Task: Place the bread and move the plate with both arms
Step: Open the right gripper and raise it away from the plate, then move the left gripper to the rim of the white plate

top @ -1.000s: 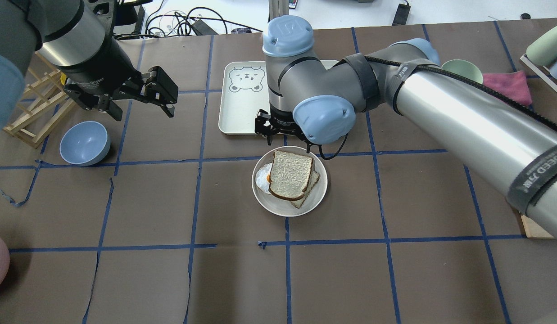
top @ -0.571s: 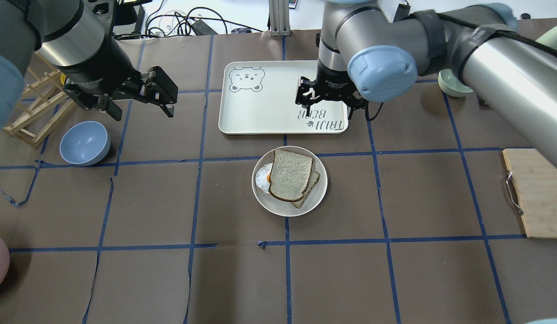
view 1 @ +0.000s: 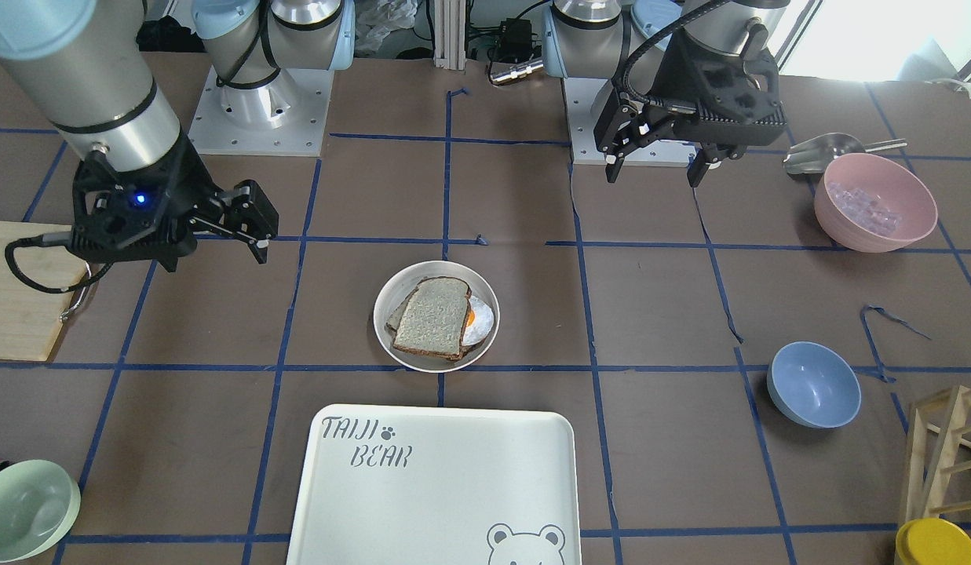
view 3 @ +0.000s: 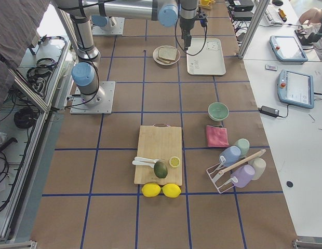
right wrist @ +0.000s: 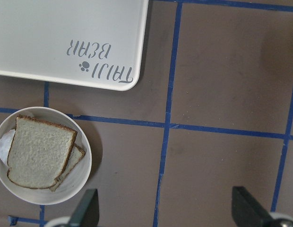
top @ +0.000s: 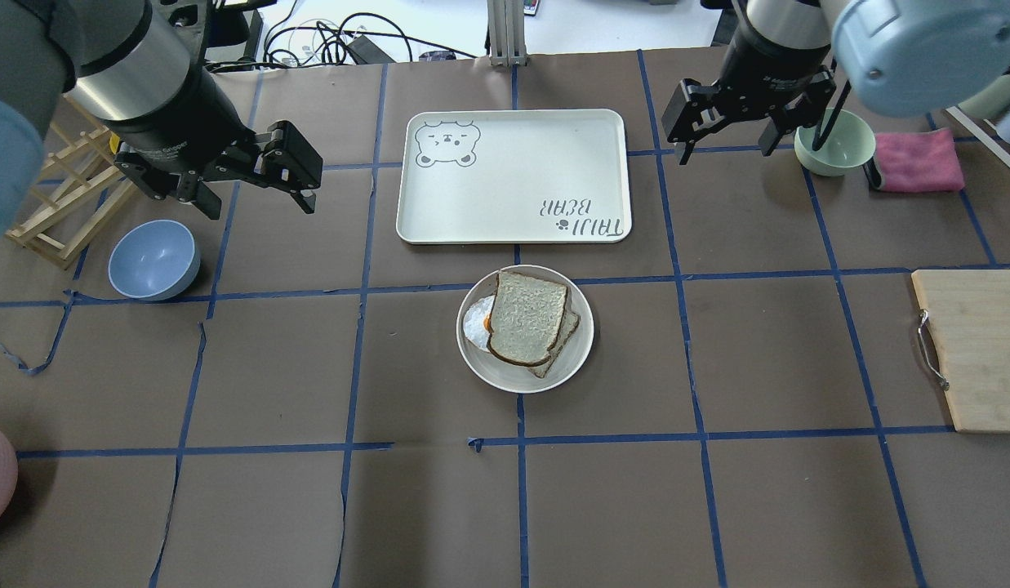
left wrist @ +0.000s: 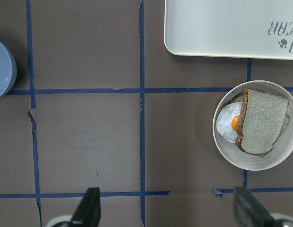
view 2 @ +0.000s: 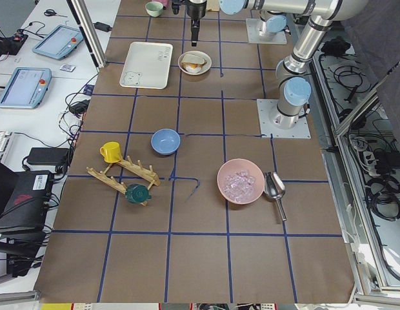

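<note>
The bread (top: 527, 318) lies on top of a smaller slice and a fried egg (top: 475, 323) on the round cream plate (top: 505, 380) at the table's middle. It also shows in the front view (view 1: 432, 318), the left wrist view (left wrist: 265, 122) and the right wrist view (right wrist: 38, 151). My left gripper (top: 260, 204) is open and empty, high above the table, well to the left of the plate. My right gripper (top: 727, 155) is open and empty, high up, to the right of the tray and apart from the plate.
The white "TAIJI BEAR" tray (top: 513, 175) lies just beyond the plate. A blue bowl (top: 153, 260) and a wooden rack (top: 64, 196) are at the left. A green bowl (top: 835, 143), a pink cloth (top: 917, 159) and a cutting board (top: 974, 351) are at the right.
My right arm has swung from just beyond the plate across the tray to the right, near the green bowl. The left arm, bread and plate have not moved.
</note>
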You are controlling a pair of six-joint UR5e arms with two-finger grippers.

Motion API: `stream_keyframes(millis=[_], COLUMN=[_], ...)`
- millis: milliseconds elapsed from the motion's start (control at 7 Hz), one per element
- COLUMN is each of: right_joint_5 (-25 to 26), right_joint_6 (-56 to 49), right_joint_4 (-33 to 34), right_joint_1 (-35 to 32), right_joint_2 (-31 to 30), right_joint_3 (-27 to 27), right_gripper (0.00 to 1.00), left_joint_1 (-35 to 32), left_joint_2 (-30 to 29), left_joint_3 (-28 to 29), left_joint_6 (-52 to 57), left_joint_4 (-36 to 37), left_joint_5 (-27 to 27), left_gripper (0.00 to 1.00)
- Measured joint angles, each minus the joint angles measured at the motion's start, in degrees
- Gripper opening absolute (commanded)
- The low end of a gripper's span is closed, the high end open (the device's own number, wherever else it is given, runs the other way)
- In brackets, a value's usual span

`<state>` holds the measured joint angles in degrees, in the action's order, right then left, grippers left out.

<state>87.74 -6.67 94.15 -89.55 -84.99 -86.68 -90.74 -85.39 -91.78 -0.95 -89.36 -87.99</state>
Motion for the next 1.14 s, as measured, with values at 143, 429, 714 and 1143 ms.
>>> stream_keyframes(millis=[143,429,714,1143], right_joint_5=[0.0,0.8,1.38,2.61], right_joint_6=[-0.62,-0.96,-0.98,-1.13], right_joint_4=[-1.79,-2.78,-3.21,-7.4], right_joint_1=[0.16,0.17,-0.01,0.05], right_joint_2=[-2.93,-5.18,-6.5,-7.06], right_joint_3=[-0.19,-0.54,-0.66,-0.64], right_gripper=[1.0,1.0,1.0,1.0], left_joint_1=[0.09,0.21,0.11,-1.09], left_joint_2=[-0.05,-0.43,-2.87,-10.13], left_joint_3=[0.04,0.18,0.19,-1.92], left_joint_6=[0.05,0.13,-0.02,-2.75], left_joint_4=[0.09,0.33,0.9,4.65], left_joint_5=[0.24,0.42,0.51,1.92], left_gripper=[1.0,1.0,1.0,1.0])
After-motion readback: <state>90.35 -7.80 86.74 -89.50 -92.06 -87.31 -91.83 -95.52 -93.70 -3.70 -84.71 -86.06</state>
